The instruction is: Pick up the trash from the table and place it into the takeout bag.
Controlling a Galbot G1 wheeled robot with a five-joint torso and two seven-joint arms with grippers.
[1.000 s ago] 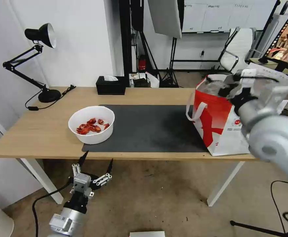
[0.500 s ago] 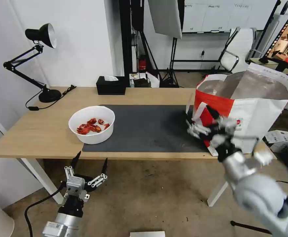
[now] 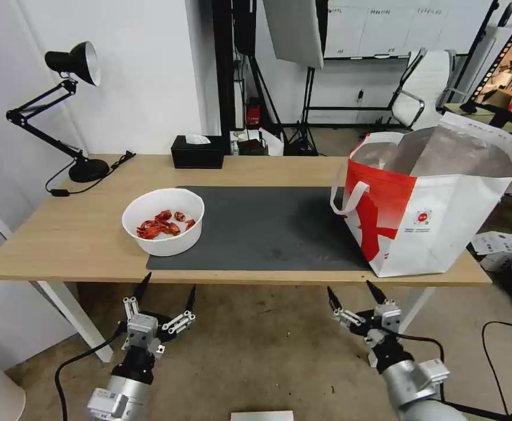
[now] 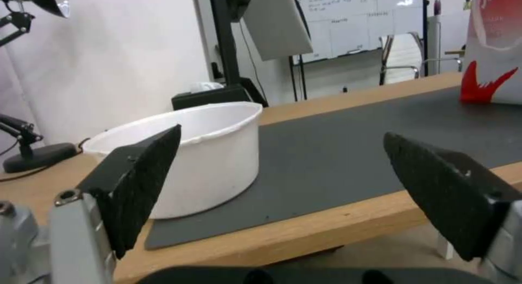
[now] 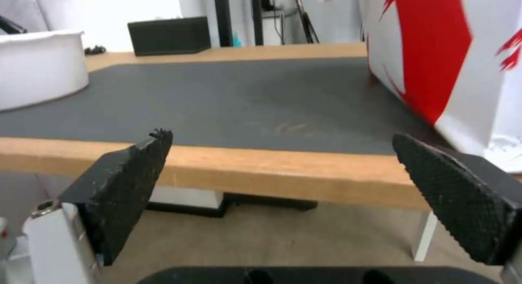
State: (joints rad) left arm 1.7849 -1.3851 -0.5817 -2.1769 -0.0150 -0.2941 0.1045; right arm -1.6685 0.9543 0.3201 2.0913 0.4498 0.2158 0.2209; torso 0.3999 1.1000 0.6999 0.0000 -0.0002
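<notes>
The only trash I see on the table [image 3: 75, 234] is a white bowl of red shells [image 3: 162, 221], standing on the left end of the dark grey mat [image 3: 267, 228]. The takeout bag [image 3: 425, 204], white and red with foil lining, stands open at the table's right end. My left gripper [image 3: 170, 282] hangs open below the table's front edge, just in front of the bowl [image 4: 206, 153]. My right gripper [image 3: 349, 287] is open and empty below the front edge, near the bag's front corner [image 5: 435, 51].
A black desk lamp [image 3: 72, 64] stands at the back left and a black tissue box [image 3: 196, 152] at the back middle. A white table leg [image 3: 399, 327] is beside my right gripper. Cables lie on the floor.
My right arm came down from the mouth of the bag, past its front, to below the table's edge, open and empty. The left gripper has barely shifted.
</notes>
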